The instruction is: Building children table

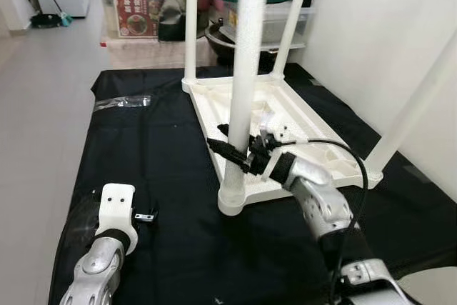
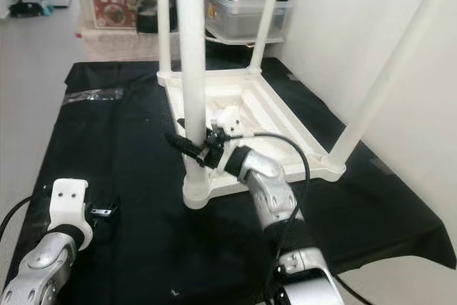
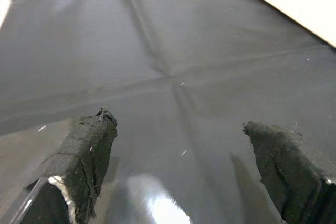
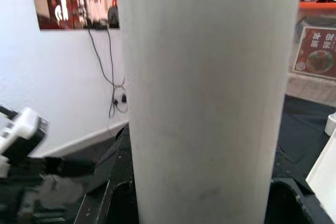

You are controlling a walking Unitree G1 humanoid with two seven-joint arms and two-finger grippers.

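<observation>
Grey floor (image 1: 43, 83), white wall (image 1: 385, 26), stacked storage boxes (image 1: 139, 1) behind.

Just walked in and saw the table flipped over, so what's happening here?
The robot is assembling a white children's table, which lies upside down on a black mat with four legs pointing up. Its right gripper is closed around the nearest leg, low down near the socket. The left gripper hangs open over the mat, holding nothing.

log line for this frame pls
right pincer: shut on near table leg | left pincer: open, over black mat | tabletop: upside down
</observation>
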